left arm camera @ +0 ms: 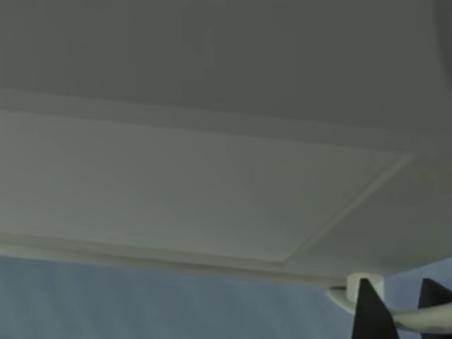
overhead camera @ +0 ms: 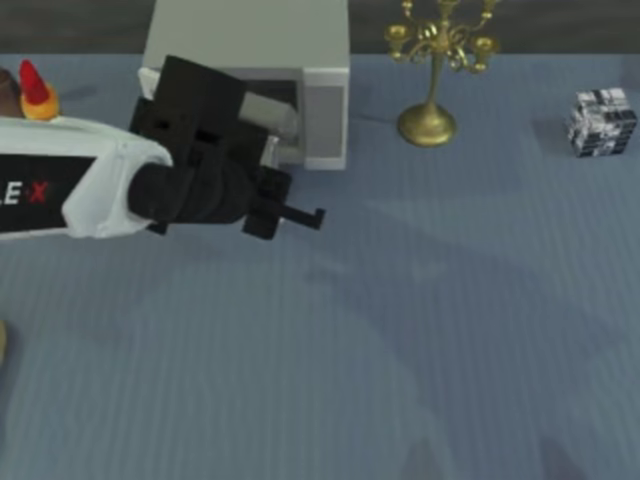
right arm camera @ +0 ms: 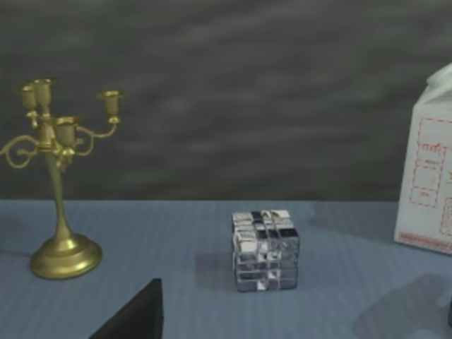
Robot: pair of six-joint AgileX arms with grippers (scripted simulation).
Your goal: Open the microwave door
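Observation:
The light grey microwave (overhead camera: 250,35) stands at the back of the table, left of centre. My left arm reaches in over its front and covers most of the microwave door in the top view. In the left wrist view the door (left arm camera: 198,183) fills the frame as a pale flat panel. My left gripper (left arm camera: 397,305) is shut on the door's pale bar handle (left arm camera: 353,286), one black finger on each side of it. How far the door stands from the body I cannot tell. My right gripper (right arm camera: 300,311) is out of the top view and open, holding nothing.
A gold candelabra (overhead camera: 430,60) stands right of the microwave. A mirrored cube (overhead camera: 600,122) sits at the far right. A white carton (right arm camera: 431,176) shows beyond the cube in the right wrist view. A red and yellow object (overhead camera: 35,90) lies at the left edge.

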